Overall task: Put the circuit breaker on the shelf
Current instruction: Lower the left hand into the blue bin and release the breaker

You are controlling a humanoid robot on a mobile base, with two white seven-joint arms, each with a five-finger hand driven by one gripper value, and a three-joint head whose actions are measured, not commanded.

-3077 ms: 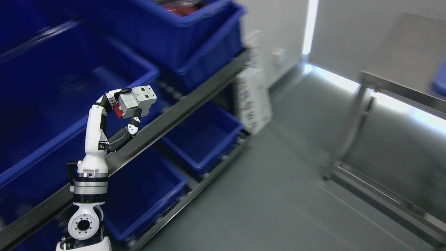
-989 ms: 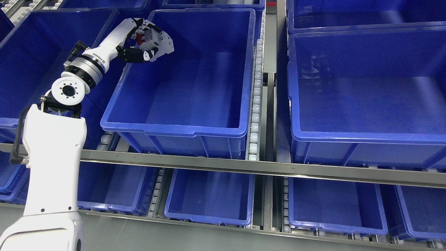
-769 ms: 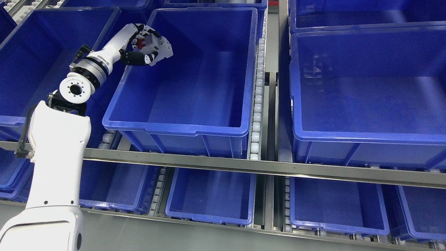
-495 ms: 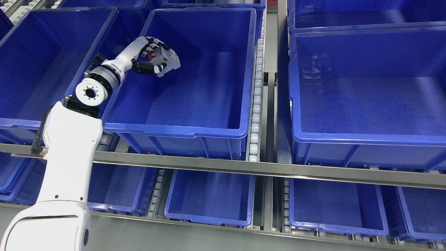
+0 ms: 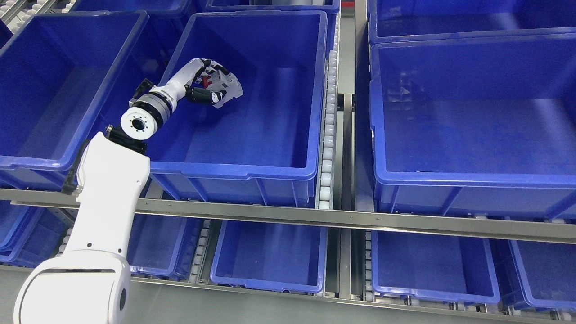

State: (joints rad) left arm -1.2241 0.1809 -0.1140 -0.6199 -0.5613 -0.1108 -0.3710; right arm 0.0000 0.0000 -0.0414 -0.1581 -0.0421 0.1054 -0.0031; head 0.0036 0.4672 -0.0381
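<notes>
My left hand point(image 5: 211, 87) reaches over the left wall of the middle blue bin point(image 5: 234, 170) on the upper shelf level. Its fingers are curled around a grey circuit breaker point(image 5: 227, 87) with a red switch. Hand and breaker are inside the bin, toward the back left. I cannot tell whether the breaker touches the floor. The white left forearm point(image 5: 108, 189) rises from the lower left corner. My right arm is out of the picture.
More blue bins stand on the roller shelf: one at the left point(image 5: 27, 157), a large one at the right point(image 5: 472, 180), others behind. A steel rail point(image 5: 342, 218) runs across the front. Below it sits a lower row of blue bins point(image 5: 270, 281).
The view swung from the aisle to face the shelf. Over the last second my left hand has carried the breaker right and down, from the bin's back left corner deeper into the bin.
</notes>
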